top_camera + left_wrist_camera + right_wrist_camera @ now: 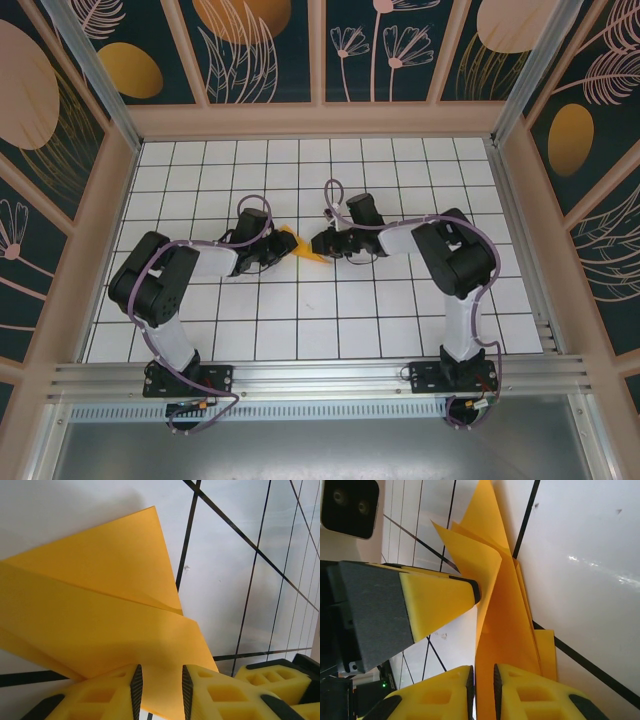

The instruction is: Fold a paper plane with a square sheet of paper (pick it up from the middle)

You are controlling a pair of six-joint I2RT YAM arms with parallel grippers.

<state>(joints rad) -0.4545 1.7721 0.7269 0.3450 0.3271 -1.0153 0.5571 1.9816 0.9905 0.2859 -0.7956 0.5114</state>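
Observation:
The sheet of paper [293,242] is orange-yellow and folded with creases into a narrow pointed shape, lying at the middle of the white grid table between both grippers. My left gripper [280,250] reaches it from the left. In the left wrist view its jaws [159,695] stand apart, and the paper [100,605] lies face-on across the gap. My right gripper [318,243] meets the paper from the right. Its jaws [484,695] are slightly parted, with the paper's broad face showing across the narrow gap. One left finger [435,602] touches a raised flap.
The white table [330,320] has black grid lines and is boxed in by pink-framed decorated walls [320,120]. An aluminium rail [320,375] runs along the near edge by the arm bases. Both arms bend inward over the table's middle.

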